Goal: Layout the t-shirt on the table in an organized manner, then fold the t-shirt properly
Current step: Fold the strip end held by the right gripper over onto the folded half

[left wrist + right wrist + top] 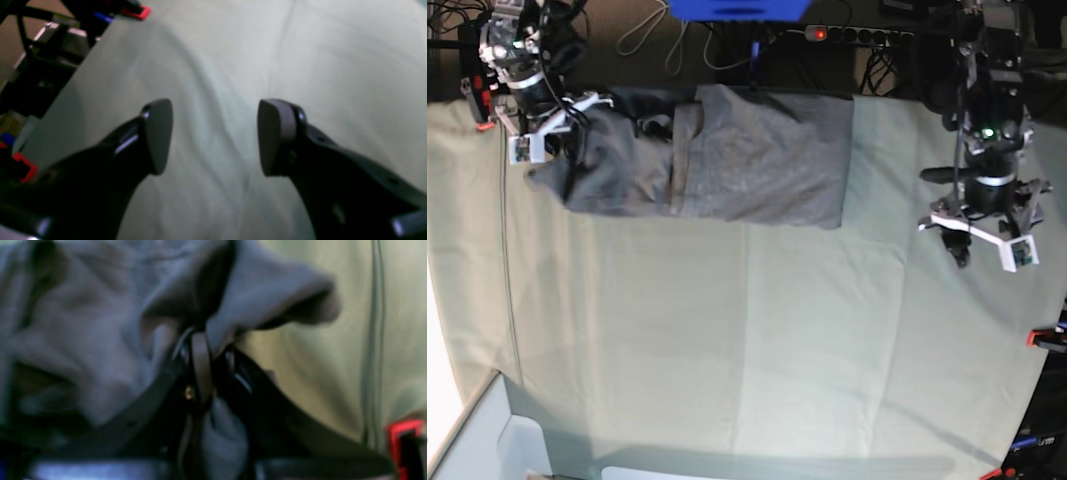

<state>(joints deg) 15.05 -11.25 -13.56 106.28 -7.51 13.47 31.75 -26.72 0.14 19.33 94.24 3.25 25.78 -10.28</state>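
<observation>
The grey t-shirt (712, 155) lies folded lengthwise along the far edge of the desk (727, 340), toward its left side in the base view. The right hand (203, 350) is pinched together on a bunched fold at the shirt's left end, cloth spilling over both sides of the jaws. The left hand (215, 136) hangs over bare pale cloth far to the right, well apart from the shirt, its jaws spread with nothing between them.

No text, label, brand, number or sign can be read anywhere.
</observation>
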